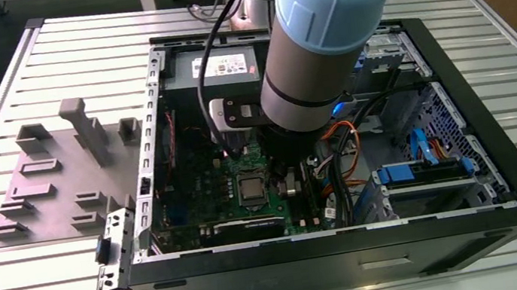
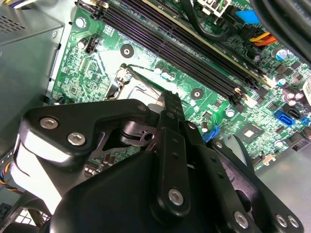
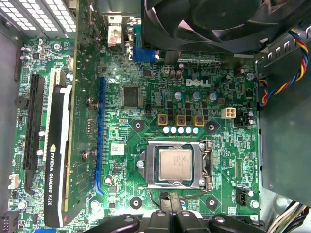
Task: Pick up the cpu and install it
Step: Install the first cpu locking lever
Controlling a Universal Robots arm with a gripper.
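Observation:
The cpu [image 3: 175, 163] is a small silver square lying flat in its socket on the green motherboard [image 3: 146, 107], with the metal socket frame [image 3: 154, 183] around it. In the exterior view the cpu [image 1: 249, 188] shows in the middle of the open computer case [image 1: 503, 156]. My gripper [image 3: 171, 206] hovers just beside the socket, above the board, its two black fingers together with nothing between them. In the second wrist view the gripper [image 2: 170, 99] points at the socket corner and hides most of it.
A black graphics card [image 3: 56, 160] stands in a slot beside the socket. A large fan [image 3: 218, 19] and a grey power supply box [image 1: 217, 67] sit nearby. Memory slots [image 2: 194, 53] and orange and blue cables [image 1: 344, 137] run close by. A grey fixture plate [image 1: 52, 189] lies outside the case.

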